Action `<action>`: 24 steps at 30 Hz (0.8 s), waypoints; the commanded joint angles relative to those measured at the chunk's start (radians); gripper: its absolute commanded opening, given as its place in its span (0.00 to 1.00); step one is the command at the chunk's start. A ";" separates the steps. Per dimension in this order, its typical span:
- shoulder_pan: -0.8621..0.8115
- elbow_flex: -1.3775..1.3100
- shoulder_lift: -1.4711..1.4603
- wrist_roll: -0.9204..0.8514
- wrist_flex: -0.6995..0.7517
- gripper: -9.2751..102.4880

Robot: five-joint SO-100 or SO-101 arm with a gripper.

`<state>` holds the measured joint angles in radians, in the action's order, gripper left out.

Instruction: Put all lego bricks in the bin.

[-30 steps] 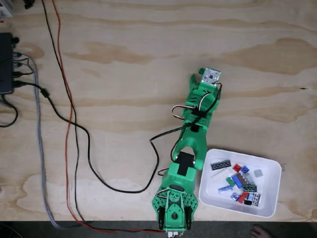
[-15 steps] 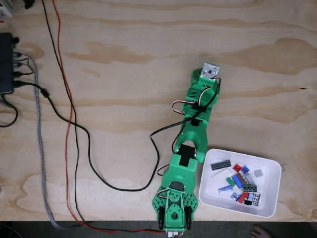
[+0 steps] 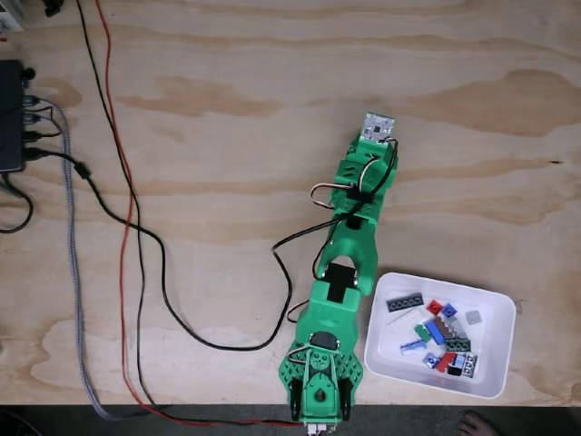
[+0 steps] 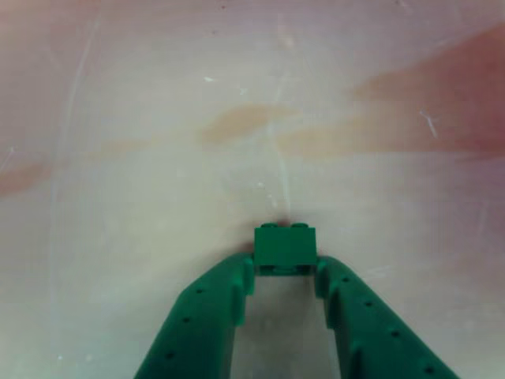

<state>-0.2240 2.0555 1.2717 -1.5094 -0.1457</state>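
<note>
Lego bricks, small studded plastic pieces in red, blue, green, grey, white and black, lie heaped together inside the shallow white rectangular plastic bin at the lower right of the fixed view. The bin rests on the pale plywood table, just beside the base of the green 3D-printed robot arm. The arm stretches from its base at the bottom edge up toward the middle of the table, with a small circuit board at its far end. Black and red cables trail across the left half of the table to a dark box at the left edge.

In the other view, the two-finger green gripper is clamped on a small green studded brick. The brick sits level between the fingertips, studs upward, with the plywood surface behind it. Whether the brick touches the table cannot be told.
</note>
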 commanded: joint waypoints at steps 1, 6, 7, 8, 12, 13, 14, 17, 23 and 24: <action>-0.002 -0.078 0.011 -0.021 -0.035 0.08; -0.034 -0.060 0.104 0.031 0.025 0.08; -0.046 -0.031 0.176 0.048 0.055 0.08; -0.063 0.000 0.262 0.067 0.103 0.08; -0.202 0.078 0.701 0.167 0.595 0.09; -0.264 0.141 0.819 0.176 0.676 0.09; -0.327 0.147 0.908 0.172 0.834 0.08; -0.535 0.201 1.132 0.101 1.077 0.08; -0.885 0.262 1.370 -0.084 1.233 0.08; -0.913 0.262 1.378 -0.094 1.241 0.08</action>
<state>-0.9541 2.3286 2.4191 -1.5248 1.0247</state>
